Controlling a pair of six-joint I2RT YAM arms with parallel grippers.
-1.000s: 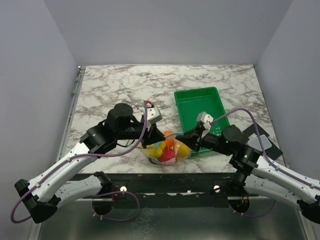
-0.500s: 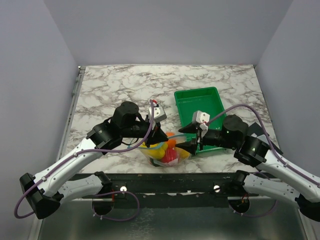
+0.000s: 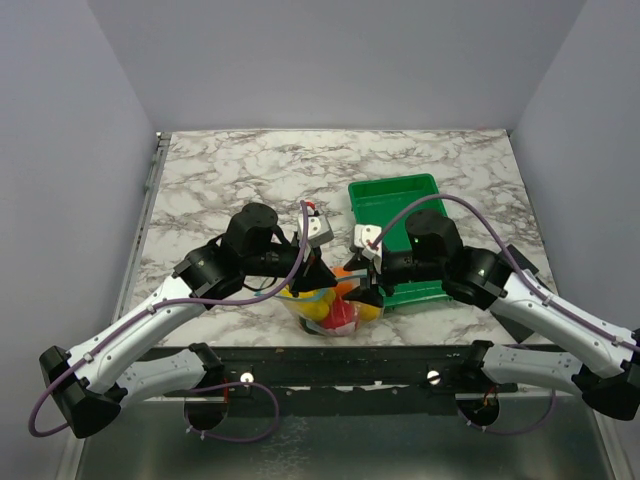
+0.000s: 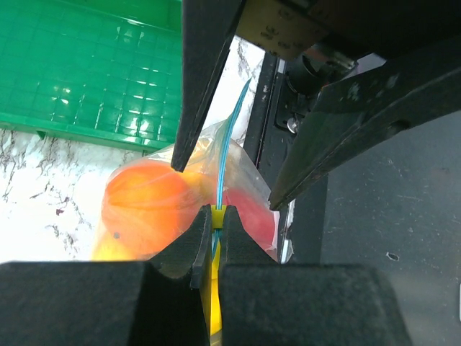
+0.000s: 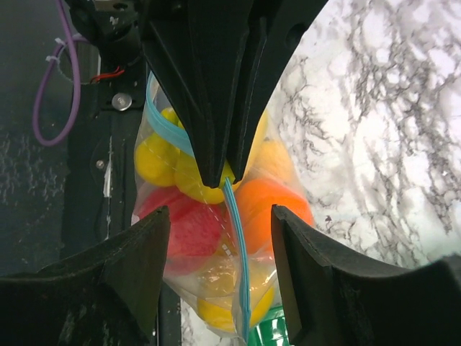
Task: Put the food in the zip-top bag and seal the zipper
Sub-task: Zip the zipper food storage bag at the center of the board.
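**Top view.** The bag (image 3: 335, 310) sits at 6 o'clock on the table (image 3: 240, 170), right at the near edge, with the food (image 3: 345, 318) inside it. The left gripper (image 3: 322, 272) reaches its mouth from 9 o'clock and the right gripper (image 3: 366, 282) from 3 o'clock. The tray (image 3: 395, 200) lies just beside the bag, at 2 o'clock from it. The tabletop is glossy with a marble pattern, and a dark rail runs below its near edge. Plain pale walls (image 3: 330, 60) close the space in on three sides.

**Left wrist.** The left jaws are pinched tight on the zipper (image 4: 227, 144). From the pinch the strip rises toward 12 o'clock, passing between the right gripper's spread fingers. An orange fruit presses against the film at 9 o'clock.

**Right wrist.** The right jaws stand apart and hold nothing. The strip runs between them toward 6 o'clock, and the left's closed tips sit at 12 o'clock.

The step in hand looks like sealing. It would go best if the right gripper closes on the strip just under the left pinch, with the strip centred on the pads. It can then slide toward the free end at 6 o'clock while the left acts as anchor. Fruit bulges close under the strip and could spread the lips, so light tension along the strip should help.
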